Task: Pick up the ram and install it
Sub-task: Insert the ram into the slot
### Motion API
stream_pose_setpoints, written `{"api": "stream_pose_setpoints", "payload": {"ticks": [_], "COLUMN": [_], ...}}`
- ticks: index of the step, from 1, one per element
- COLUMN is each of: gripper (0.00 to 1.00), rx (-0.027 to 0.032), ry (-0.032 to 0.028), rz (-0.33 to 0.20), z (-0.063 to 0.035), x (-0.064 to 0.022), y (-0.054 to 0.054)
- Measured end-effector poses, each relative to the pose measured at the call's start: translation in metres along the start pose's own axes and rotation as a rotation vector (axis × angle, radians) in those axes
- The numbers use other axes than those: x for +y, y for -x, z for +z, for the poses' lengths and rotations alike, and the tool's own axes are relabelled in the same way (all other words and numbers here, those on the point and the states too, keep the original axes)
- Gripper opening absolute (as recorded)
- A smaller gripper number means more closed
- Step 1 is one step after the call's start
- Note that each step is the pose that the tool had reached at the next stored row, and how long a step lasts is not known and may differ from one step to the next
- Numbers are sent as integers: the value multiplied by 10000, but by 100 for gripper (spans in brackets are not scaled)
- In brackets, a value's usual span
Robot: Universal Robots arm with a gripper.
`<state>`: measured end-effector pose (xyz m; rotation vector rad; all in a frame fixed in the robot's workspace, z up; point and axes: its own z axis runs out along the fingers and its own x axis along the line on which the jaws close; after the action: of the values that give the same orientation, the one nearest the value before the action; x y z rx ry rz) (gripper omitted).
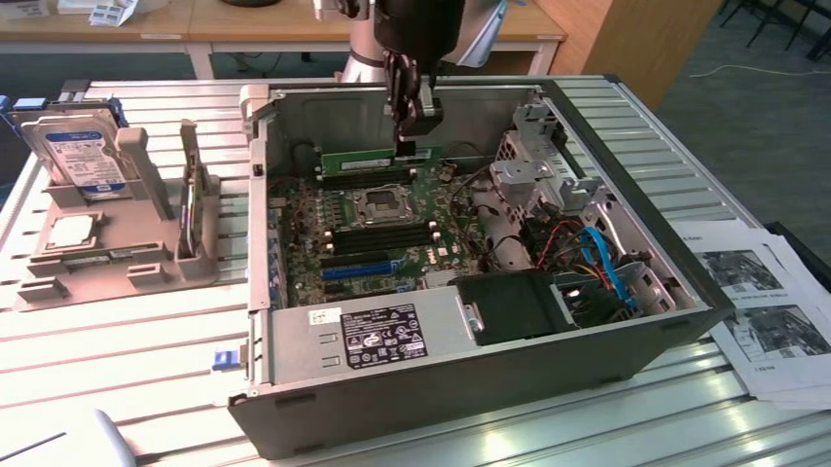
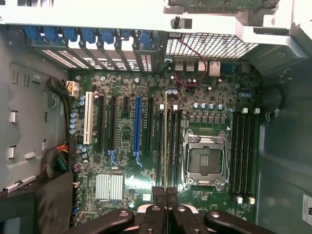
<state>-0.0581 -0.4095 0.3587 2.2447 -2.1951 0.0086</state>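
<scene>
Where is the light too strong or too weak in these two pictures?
Exterior view: even light, pale shine on the table, the computer case shaded inside. Wrist view: the case rim is washed out white, while the motherboard and the ram held in the tool are evenly lit.

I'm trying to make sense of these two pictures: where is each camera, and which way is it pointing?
Exterior view: off the arm, raised beside the table, looking down into the open computer case; the arm's end and gripper show, shut on the ram.
Wrist view: on the wrist, looking past the gripper down at the motherboard; the ram appears edge-on.
Both share the gripper, ram, motherboard and CPU socket.
</scene>
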Motion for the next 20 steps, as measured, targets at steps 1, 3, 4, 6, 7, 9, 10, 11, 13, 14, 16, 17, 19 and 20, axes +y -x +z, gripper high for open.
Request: {"api": "stream_pose_setpoints", "payload": {"ticks": [1,3,4,6,7,9,10,11,13,14,16,17,19,20], "gripper": [11,11,11,11,11,11,11,11,11,11,11,11,11,11], "rx": [1,-1,-1,-1,-1,-1,-1,-1,-1,-1,-1,-1,-1,-1], "ry": [0,0,0,0,0,0,0,0,0,0,0,0,0,0], "rz": [6,18,24,30,34,41,48,58,76,81,93,101,115,119], "z": [18,53,68,98,112,137,148,158,177,186,203,212,233,244], "x": [0,0,0,0,0,0,0,0,0,0,-1,-1,-1,-1], "y": [0,0,0,0,0,1,0,0,-1,-1,-2,-3,-3,-3]}}
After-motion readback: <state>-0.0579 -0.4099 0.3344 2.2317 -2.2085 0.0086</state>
